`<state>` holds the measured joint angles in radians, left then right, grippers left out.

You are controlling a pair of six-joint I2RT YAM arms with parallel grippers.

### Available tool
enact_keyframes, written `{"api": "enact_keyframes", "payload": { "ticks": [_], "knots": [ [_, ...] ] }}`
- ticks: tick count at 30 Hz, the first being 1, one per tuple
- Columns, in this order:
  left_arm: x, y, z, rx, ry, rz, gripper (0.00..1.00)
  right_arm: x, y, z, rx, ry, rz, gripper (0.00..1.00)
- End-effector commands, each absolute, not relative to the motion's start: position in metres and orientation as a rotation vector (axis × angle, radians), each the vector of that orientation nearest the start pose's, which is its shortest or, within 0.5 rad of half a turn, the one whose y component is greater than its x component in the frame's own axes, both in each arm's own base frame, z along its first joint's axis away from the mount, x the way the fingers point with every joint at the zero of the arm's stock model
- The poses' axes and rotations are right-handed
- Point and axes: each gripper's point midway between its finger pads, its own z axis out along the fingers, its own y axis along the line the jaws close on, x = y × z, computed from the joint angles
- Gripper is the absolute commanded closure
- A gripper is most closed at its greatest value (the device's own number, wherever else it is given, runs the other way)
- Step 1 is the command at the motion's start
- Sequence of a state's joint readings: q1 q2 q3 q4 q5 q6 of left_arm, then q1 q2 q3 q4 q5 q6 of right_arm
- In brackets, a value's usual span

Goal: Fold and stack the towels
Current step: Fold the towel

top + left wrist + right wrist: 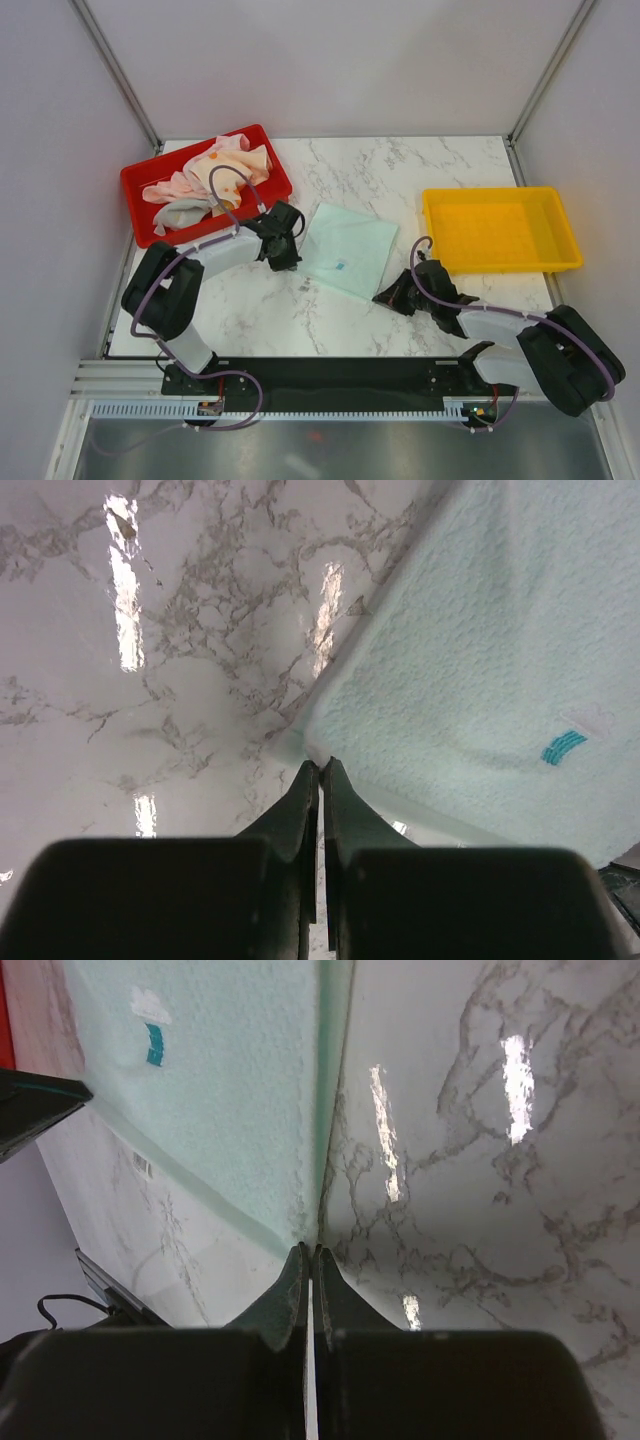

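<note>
Mint towel (345,248) laid flat on marble bench (400,170), mid-bench, between red tray (137,205) and yellow tray (500,230); teal label (563,746) seen on top face. Left tool (320,768) closed, towel's left corner pinched at tips; right tool (308,1252) closed, near-right corner pinched likewise. Both tools held low at bench surface. Remaining towels (215,170), pink, cream and grey, heaped unfolded in red tray, well apart from mint towel.
</note>
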<state>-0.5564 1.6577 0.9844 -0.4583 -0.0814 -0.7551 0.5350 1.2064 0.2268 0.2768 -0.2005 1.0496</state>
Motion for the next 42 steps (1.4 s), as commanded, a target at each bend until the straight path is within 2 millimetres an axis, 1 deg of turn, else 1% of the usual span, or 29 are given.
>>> {"api": "enact_keyframes", "payload": {
  "ticks": [1,6,11,12,13,15,16,17,18,19,20,21,22,23,24,26,27,29,30,31,32,33,34,35,36,39,40,41,42],
  "knots": [
    [0.294,-0.182,0.017,-0.281,2.707,-0.165,0.98,0.212,0.205,0.023,0.544,2.375,1.016,1.00],
    [0.289,-0.175,0.001,-0.267,2.736,-0.102,0.98,0.204,0.204,0.014,0.546,2.394,1.018,1.00],
    [0.283,-0.171,-0.006,-0.268,2.755,-0.087,0.98,0.201,0.209,0.019,0.525,2.386,1.059,0.99],
    [0.280,-0.169,-0.008,-0.265,2.760,-0.081,0.98,0.201,0.211,0.021,0.514,2.382,1.071,0.96],
    [0.279,-0.169,-0.008,-0.261,2.762,-0.082,0.98,0.203,0.213,0.025,0.503,2.374,1.080,0.86],
    [0.276,-0.168,-0.008,-0.253,2.768,-0.083,0.98,0.202,0.212,0.025,0.486,2.397,1.058,0.76],
    [0.275,-0.168,-0.007,-0.254,2.767,-0.081,0.93,0.209,0.214,0.037,0.467,2.372,1.060,0.70],
    [0.275,-0.168,-0.003,-0.254,2.757,-0.091,0.90,0.203,0.207,0.030,0.481,2.428,0.993,0.68],
    [0.278,-0.169,0.002,-0.253,2.744,-0.103,0.87,0.208,0.202,0.034,0.488,2.419,0.944,0.67],
    [0.277,-0.168,0.007,-0.244,2.747,-0.102,0.75,0.219,0.203,0.053,0.452,2.370,0.932,0.65],
    [0.285,-0.172,0.020,-0.243,2.721,-0.124,0.67,0.215,0.195,0.051,0.459,2.408,0.864,0.64],
    [0.289,-0.174,0.029,-0.238,2.710,-0.131,0.62,0.220,0.186,0.054,0.467,2.403,0.781,0.64],
    [0.292,-0.176,0.038,-0.232,2.703,-0.137,0.55,0.231,0.186,0.076,0.436,2.361,0.763,0.64],
    [0.301,-0.180,0.055,-0.221,2.680,-0.143,0.51,0.228,0.178,0.074,0.437,2.401,0.692,0.63],
    [0.305,-0.181,0.066,-0.217,2.663,-0.147,0.49,0.242,0.176,0.090,0.438,2.362,0.661,0.64],
    [0.320,-0.188,0.092,-0.201,2.609,-0.178,0.45,0.253,0.173,0.099,0.410,2.354,0.616,0.67],
    [0.323,-0.190,0.099,-0.197,2.597,-0.191,0.44,0.267,0.174,0.108,0.408,2.333,0.596,0.69],
    [0.330,-0.200,0.109,-0.175,2.587,-0.240,0.44,0.287,0.173,0.117,0.355,2.312,0.541,0.71],
    [0.330,-0.202,0.105,-0.172,2.601,-0.239,0.44,0.305,0.176,0.134,0.333,2.274,0.531,0.72],
    [0.331,-0.204,0.103,-0.171,2.610,-0.246,0.44,0.318,0.171,0.121,0.332,2.295,0.452,0.73],
    [0.329,-0.207,0.099,-0.172,2.624,-0.260,0.44,0.329,0.167,0.120,0.296,2.288,0.394,0.74],
    [0.332,-0.212,0.097,-0.172,2.616,-0.281,0.44,0.344,0.166,0.127,0.292,2.264,0.357,0.76],
    [0.334,-0.218,0.092,-0.140,2.614,-0.306,0.44,0.355,0.160,0.106,0.291,2.308,0.292,0.76],
    [0.325,-0.224,0.078,-0.112,2.645,-0.354,0.44,0.366,0.160,0.101,0.270,2.301,0.275,0.77],
    [0.326,-0.227,0.067,-0.120,2.655,-0.368,0.44,0.378,0.154,0.083,0.261,2.339,0.226,0.78],
    [0.313,-0.216,0.038,-0.155,2.722,-0.290,0.46,0.394,0.151,0.063,0.219,2.377,0.196,0.79],
    [0.309,-0.214,0.031,-0.178,2.734,-0.284,0.46,0.400,0.147,0.050,0.190,2.403,0.165,0.79],
    [0.300,-0.209,0.018,-0.188,2.769,-0.261,0.46,0.403,0.146,0.045,0.171,2.413,0.158,0.79],
    [0.297,-0.207,0.014,-0.199,2.780,-0.253,0.46,0.405,0.144,0.041,0.149,2.420,0.139,0.78]
  ]
}}
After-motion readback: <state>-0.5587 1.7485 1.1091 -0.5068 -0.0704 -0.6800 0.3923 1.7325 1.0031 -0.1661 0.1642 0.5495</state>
